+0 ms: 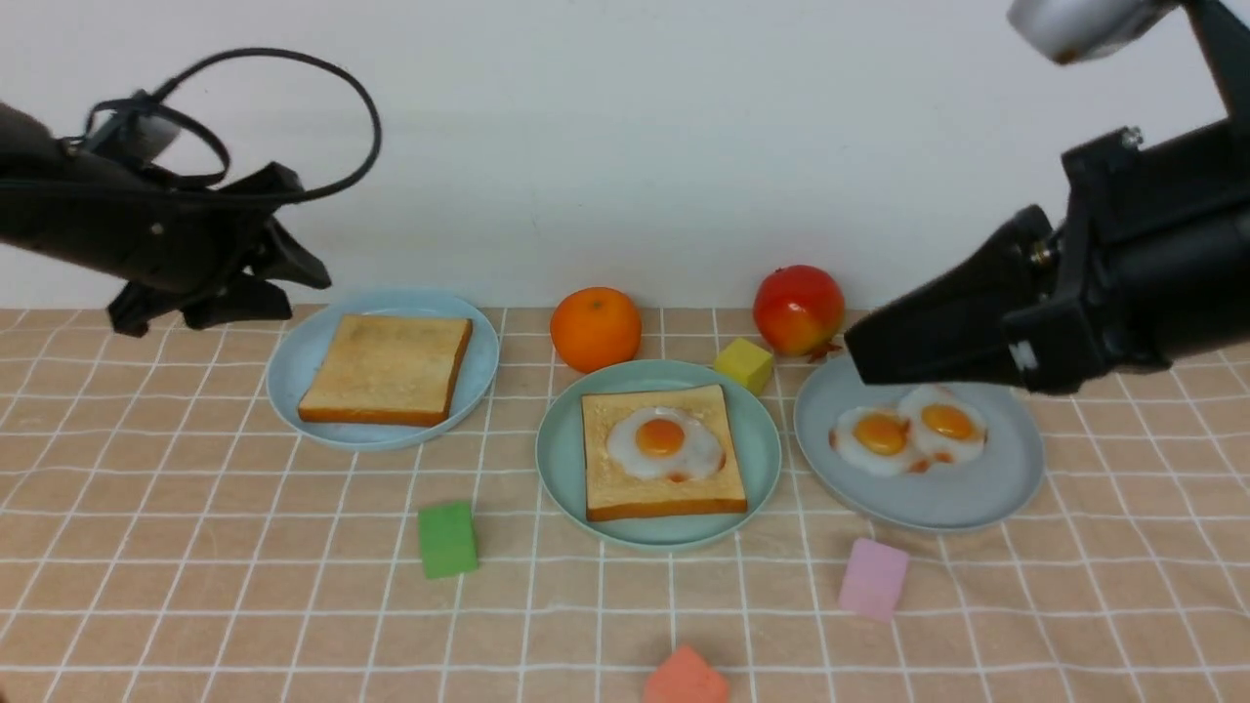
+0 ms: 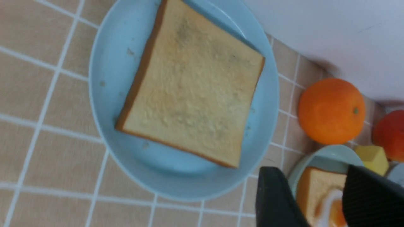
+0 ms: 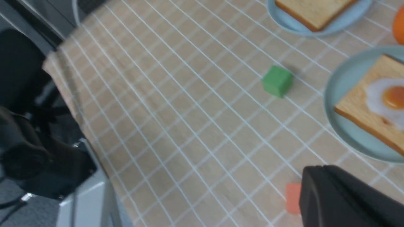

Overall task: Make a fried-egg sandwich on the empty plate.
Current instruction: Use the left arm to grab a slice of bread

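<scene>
Staged lab tabletop: checked tablecloth (image 1: 195, 586), plain white wall (image 1: 625, 146).

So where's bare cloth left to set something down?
The wide front-left stretch, bordered by the sky-blue plate and the green cube. Crowded: the back row, with orange, yellow cube and apple close together.

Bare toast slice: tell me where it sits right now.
In the front view, the bare toast slice lies flat on the pale blue plate at the rear left, left of the orange.
</scene>
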Available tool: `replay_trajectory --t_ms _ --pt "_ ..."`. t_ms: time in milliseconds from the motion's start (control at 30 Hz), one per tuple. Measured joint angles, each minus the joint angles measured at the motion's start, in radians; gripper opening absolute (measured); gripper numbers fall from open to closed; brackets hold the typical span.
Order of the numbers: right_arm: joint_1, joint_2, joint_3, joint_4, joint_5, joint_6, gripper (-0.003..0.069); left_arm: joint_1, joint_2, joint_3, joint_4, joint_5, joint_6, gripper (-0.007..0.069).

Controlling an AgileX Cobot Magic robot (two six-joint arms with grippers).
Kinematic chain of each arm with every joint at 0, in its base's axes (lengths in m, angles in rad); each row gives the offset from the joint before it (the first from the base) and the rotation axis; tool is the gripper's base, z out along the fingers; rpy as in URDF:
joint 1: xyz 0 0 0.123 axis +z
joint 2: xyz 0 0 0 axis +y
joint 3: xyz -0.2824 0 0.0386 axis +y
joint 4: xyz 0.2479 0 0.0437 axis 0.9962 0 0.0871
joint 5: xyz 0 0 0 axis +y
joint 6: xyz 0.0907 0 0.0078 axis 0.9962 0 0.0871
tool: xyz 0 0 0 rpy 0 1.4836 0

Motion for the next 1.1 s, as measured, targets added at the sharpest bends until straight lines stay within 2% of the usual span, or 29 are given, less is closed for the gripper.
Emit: replay_trajectory --t_ms 167,267,367,500,900,1100 --pt "0.0 0.0 0.001 -0.008 0.053 -0.008 -0.0013 -0.001 0.108 -0.124 0.123 0.014 0.003 0.0444" --pt "0.0 0.0 0.009 -0.01 0.069 -0.011 -0.0013 -0.001 0.142 -0.167 0.162 0.017 0.027 0.0461" --pt "0.0 0.0 0.038 -0.013 0.068 -0.009 -0.0013 -0.004 0.187 -0.209 0.18 0.016 0.126 0.047" --pt "0.0 0.0 0.075 -0.025 0.06 -0.003 -0.0014 -0.017 0.239 -0.216 0.171 0.013 0.204 0.047" --pt "0.0 0.0 0.091 -0.034 0.059 -0.018 -0.0014 -0.02 0.367 -0.224 0.09 -0.01 0.219 0.0464" --pt "0.0 0.0 0.091 -0.034 0.06 -0.018 -0.0013 -0.019 0.376 -0.228 0.085 -0.009 0.224 0.0375"
